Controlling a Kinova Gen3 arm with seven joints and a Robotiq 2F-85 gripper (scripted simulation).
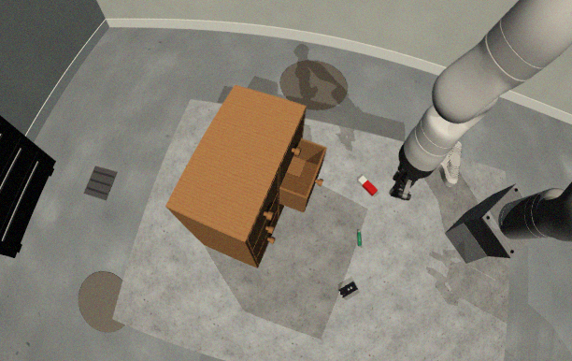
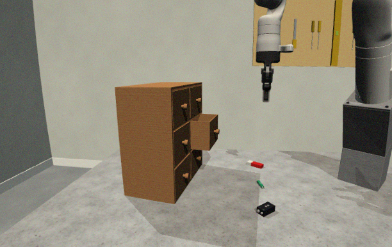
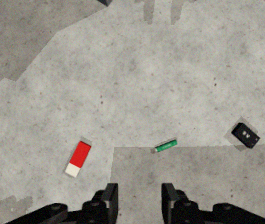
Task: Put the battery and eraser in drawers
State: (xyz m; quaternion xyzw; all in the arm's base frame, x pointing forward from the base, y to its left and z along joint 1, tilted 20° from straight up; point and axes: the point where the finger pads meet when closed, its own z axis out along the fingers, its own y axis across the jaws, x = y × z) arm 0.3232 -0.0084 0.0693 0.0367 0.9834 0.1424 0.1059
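Chest (image 1: 238,156) (image 2: 147,141): wood-grain, boxy. My fingers (image 1: 401,189) (image 2: 266,96) are part-open, holding nothing, above floor w/ blocky blk 9V batt. (image 1: 349,289) (image 2: 266,208) (image 3: 245,135) & red/white eraser (image 1: 367,185) (image 2: 255,164) (image 3: 78,159).

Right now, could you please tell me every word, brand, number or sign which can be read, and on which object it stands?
No text can be read.
Black nine-volt battery: pale marks on top, too small to read.
Green battery: faint marks, too blurred.
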